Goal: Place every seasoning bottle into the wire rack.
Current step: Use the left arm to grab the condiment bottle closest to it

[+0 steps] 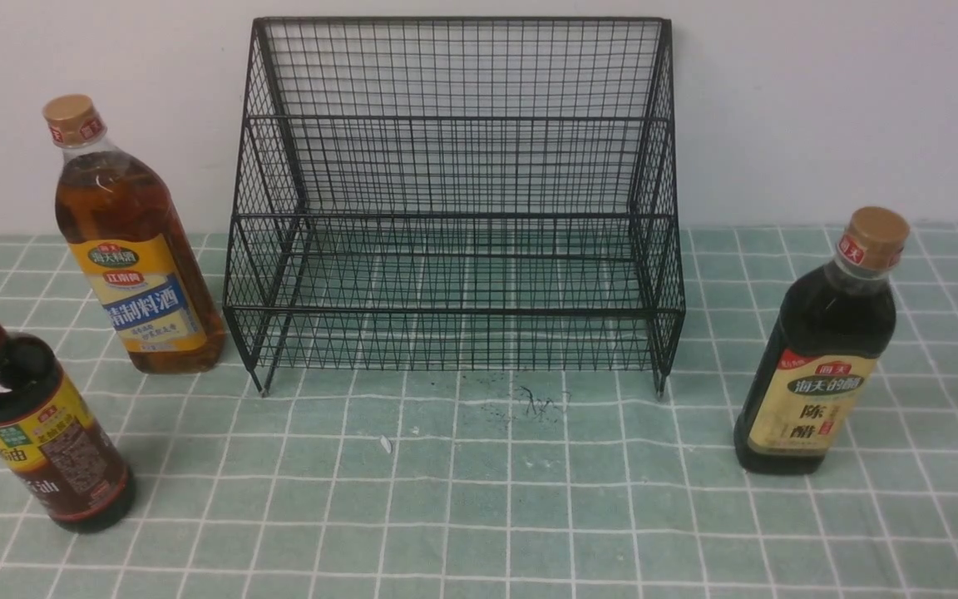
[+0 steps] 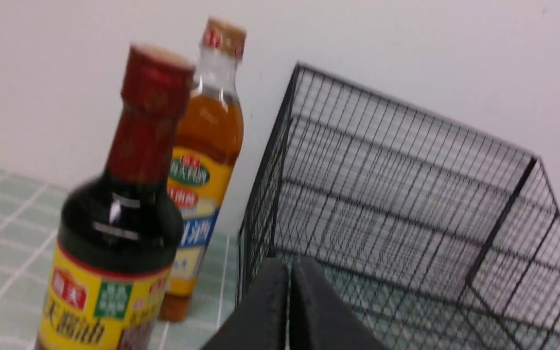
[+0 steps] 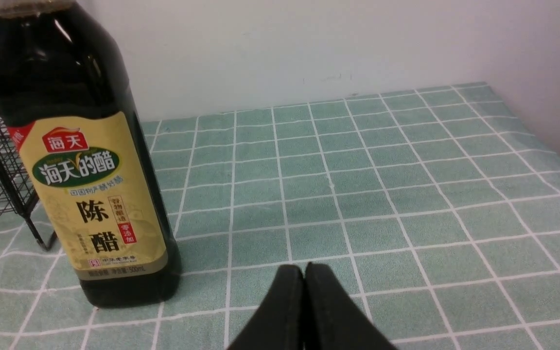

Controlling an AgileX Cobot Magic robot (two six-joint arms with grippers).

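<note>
Step in hand: the opening one, as I judge it. The wire rack (image 1: 454, 208) stands on the checked worktop (image 1: 479, 516) against the wall, with nothing on either tier.

All three bottles stand upright outside the rack:
- The amber cooking-wine bottle (image 1: 134, 249) is just beside the rack's left side.
- The soy sauce bottle (image 1: 38, 441), with a red neck wrap, is left of the rack and nearer the robot.
- The dark vinegar bottle (image 1: 816, 358) is to the right of the rack, apart from it.

Left pincer (image 2: 289, 265): clenched with its tips together, grasping nothing. It is aimed at the rack's left end, with the soy sauce bottle close alongside.

Right pincer (image 3: 304, 272): likewise clenched and empty, held low over the worktop on the vinegar bottle's far side from the rack.

Next move, in my judgement: one pincer must release, line up on its nearest bottle's body, then grip and lift it over the rack's front rail
</note>
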